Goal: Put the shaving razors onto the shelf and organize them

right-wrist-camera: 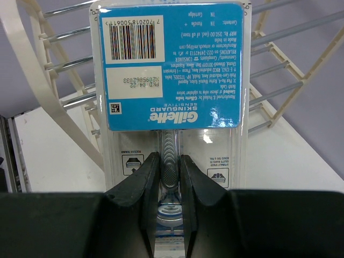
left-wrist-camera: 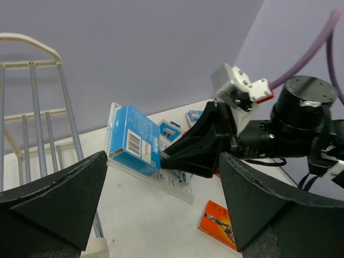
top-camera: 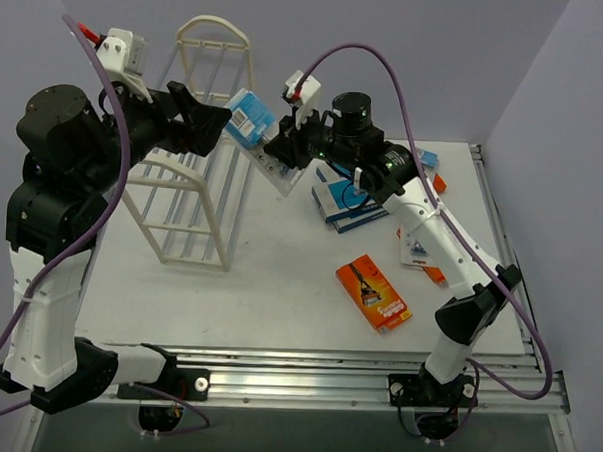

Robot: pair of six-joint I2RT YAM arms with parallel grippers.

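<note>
Left claw [top-camera: 214,125]: hanging at the upper left of the top view. Its wrist view shows both black fingers spread wide apart, gripping nothing and pointing at the carried pack.

Shelf [top-camera: 219,232]: the cream-white rack with arched end frames and thin parallel rods is standing left of centre on the white tabletop [top-camera: 279,285]. No pack is showing on its tiers.

Carried razor [top-camera: 251,119]: a clear blister card with a blue barcode header is being held in the air at upper centre. It is tilted, just beside the rack's top and between the two claws.

Right claw [right-wrist-camera: 167,161]: its two black fingers are pinching the card's clear lower part, either side of the razor handle, with the header sticking out beyond them.

Blue-and-white boxes [top-camera: 343,203]: lying stacked right of centre, under the right arm.

Orange box [top-camera: 374,292]: lying flat at lower centre-right, well apart from the rack.

White pack [top-camera: 418,249]: lying further right, partly hidden by the arm.

Step in hand: seemingly bringing the card to the rack, or passing it to the left claw; I cannot tell which.

Doing it well: keeping the pinch firm, as the long header is likely to swing. Levelling the card across several rods, not between them, before letting go. If passing it over, the left fingers should be closing on the header first.
</note>
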